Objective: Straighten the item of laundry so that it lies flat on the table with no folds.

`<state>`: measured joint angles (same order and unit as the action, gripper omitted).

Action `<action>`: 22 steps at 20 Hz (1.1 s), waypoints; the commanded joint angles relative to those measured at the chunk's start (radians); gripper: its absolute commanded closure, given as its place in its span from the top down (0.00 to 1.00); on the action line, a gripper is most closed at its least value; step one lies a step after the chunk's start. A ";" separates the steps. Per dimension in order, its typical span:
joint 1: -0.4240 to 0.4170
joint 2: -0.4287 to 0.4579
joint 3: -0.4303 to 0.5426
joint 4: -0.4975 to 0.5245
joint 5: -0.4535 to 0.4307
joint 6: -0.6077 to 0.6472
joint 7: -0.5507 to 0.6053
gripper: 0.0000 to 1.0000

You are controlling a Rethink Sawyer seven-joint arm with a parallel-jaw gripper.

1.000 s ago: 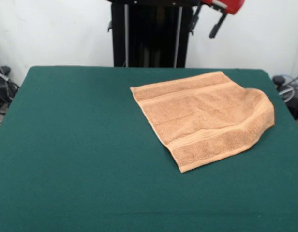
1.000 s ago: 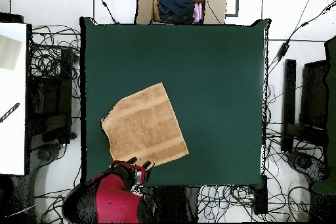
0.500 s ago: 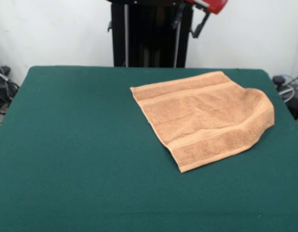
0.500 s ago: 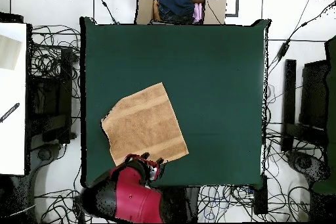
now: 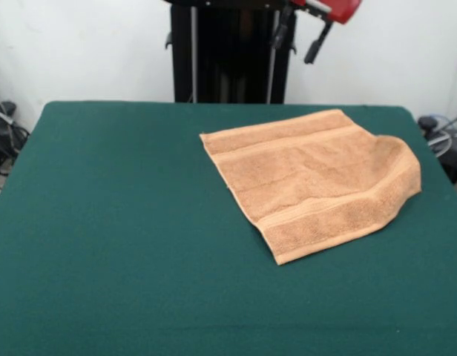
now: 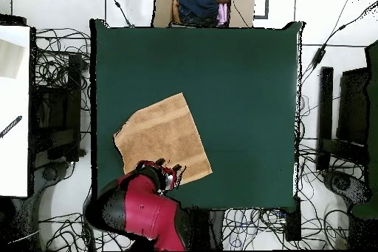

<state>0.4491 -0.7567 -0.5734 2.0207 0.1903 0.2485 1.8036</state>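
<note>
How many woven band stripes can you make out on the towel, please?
2. One runs along the towel near its far edge, by the robot's side of the table; the other lies near the front edge. The folded right corner may hide part of them.

Towel: nubby terry cloth, matt. Table: felt-like green surface, matt, smooth.

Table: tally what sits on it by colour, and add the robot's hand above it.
Orange-tan: 1, the towel
Red and black: 1, the hand, above the table near its far edge
Total: 2
</note>
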 commanded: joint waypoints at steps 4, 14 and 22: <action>-0.055 0.094 0.123 -0.061 0.004 0.058 0.151 1.00; -0.154 0.102 0.230 -0.046 0.008 0.018 0.138 1.00; -0.186 0.122 0.274 -0.035 -0.006 -0.041 0.144 1.00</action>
<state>0.2925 -0.6713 -0.4586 1.9879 0.1905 0.2483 1.8036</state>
